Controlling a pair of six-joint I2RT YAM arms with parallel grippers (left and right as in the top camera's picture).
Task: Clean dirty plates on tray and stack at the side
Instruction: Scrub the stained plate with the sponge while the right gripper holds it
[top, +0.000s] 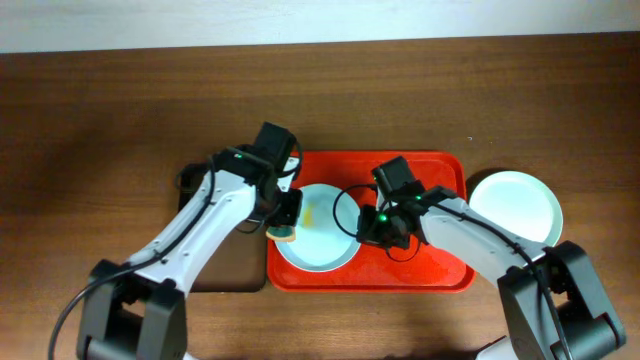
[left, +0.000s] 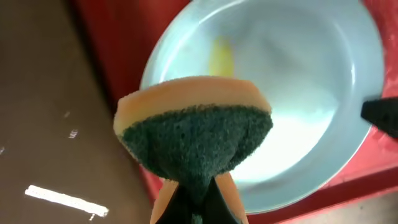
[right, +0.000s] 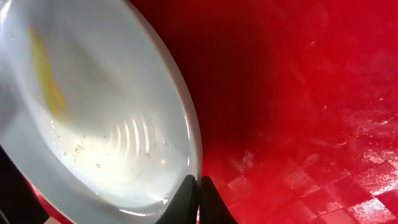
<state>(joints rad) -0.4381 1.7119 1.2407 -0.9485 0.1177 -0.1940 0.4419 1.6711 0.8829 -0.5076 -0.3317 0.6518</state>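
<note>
The tray (top: 345, 168) is bright red, its floor embossed with a fine checked grid. The smeared plate (top: 320, 245) is pale blue-white with 1 yellow streak; the side plate (top: 515, 205) plain white. The sponge (left: 194, 134) is orange, faced dark green. The table (top: 100, 120) is brown woodgrain.

plate (right: 93, 112) cut off left; dark tray (top: 240, 268) half hidden

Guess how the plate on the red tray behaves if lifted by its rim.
Probably slippery: the plate looks glossy and wet with droplets, and the right pincer pinches only its thin rim. Likely stiff: its edge shows a clean curve. Held at one side, it may sag or pivot.
</note>
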